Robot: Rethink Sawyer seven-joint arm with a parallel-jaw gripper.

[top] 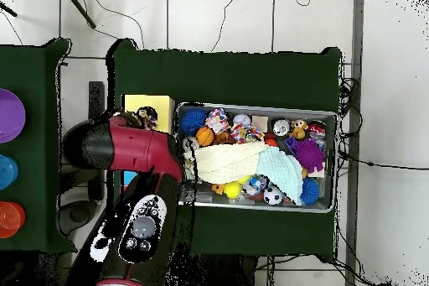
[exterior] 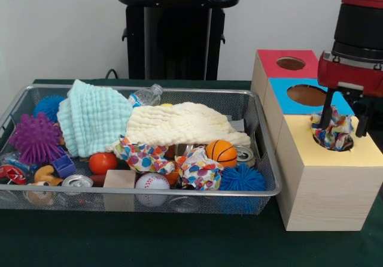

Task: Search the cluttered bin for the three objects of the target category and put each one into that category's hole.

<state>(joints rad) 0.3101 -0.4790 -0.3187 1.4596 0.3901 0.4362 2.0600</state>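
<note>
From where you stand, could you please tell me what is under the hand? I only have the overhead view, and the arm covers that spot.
Observer: The hand is right over the hole of the yellow-topped box, with a patterned cloth bunched beneath it.
Operator: Is the cloth fully inside the hole?
Observer: No, much of it stands above the rim; I cannot tell whether it is gripped.
Operator: Is anything else hidden under the arm?
Observer: Yes, a blue-topped box and a red-topped box, each with a round hole.
</note>
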